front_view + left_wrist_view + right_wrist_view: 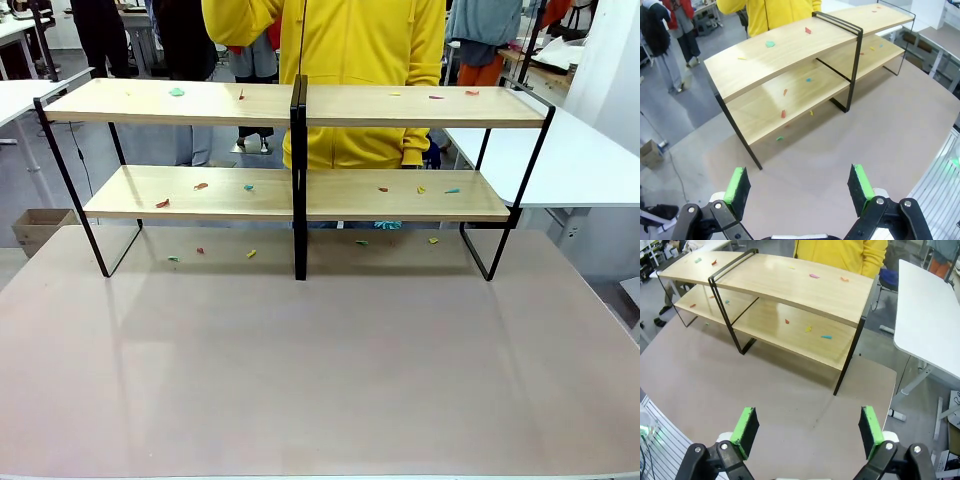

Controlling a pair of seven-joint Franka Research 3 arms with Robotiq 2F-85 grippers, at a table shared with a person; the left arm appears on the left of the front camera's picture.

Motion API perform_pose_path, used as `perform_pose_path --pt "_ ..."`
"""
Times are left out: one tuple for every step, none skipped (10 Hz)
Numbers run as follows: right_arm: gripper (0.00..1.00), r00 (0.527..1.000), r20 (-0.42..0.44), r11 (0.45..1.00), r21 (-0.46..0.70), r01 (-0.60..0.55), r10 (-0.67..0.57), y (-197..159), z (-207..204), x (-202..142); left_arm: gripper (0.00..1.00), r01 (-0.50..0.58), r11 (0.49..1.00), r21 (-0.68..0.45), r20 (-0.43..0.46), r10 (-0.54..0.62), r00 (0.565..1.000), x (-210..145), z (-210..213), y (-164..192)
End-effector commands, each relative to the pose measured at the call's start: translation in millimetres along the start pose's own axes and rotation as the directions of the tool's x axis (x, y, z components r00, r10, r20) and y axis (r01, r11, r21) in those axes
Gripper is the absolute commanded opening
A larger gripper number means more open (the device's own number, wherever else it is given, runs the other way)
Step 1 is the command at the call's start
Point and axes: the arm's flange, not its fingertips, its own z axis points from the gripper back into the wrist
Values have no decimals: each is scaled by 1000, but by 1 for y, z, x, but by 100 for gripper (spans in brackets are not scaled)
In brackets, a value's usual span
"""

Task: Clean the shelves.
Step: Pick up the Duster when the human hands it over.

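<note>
Left jaws and right jaws both stand spread wide and empty, each hovering above bare desk [320, 380]; the left pads [738, 191] and the right pads [747, 431] are green. The shelves [200, 192] stand well beyond both, along the far side of the desk. From the left jaws they run away up to the right. From the right jaws they run up to the left. A black post [298, 180] splits the two wooden tiers. Small coloured scraps [177, 92] dot both boards, and a few lie on the desk beneath the lower one. A person [330, 50] in yellow stands just behind the shelves. A white table [590, 160] stands at the right, and a box [35, 230] sits on the floor at the left.
</note>
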Motion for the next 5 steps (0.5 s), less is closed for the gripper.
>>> perform_pose_path --pt "100 1000 3 1000 11 -10 10 0 0 0 100 1 1000 -3 6 -1 1000 2 -2 -1" --pt "100 1000 3 1000 11 -10 10 0 0 0 100 1 1000 -3 6 -1 1000 2 -2 -1" --pt "100 1000 3 1000 11 -10 10 0 0 0 100 1 1000 -3 6 -1 1000 2 -2 -1" --pt "100 1000 3 1000 11 -10 10 0 0 0 100 1 1000 -3 6 -1 1000 2 -2 -1" --pt "100 1000 3 1000 11 -10 10 0 0 0 100 1 1000 -3 6 -1 1000 2 -2 -1"
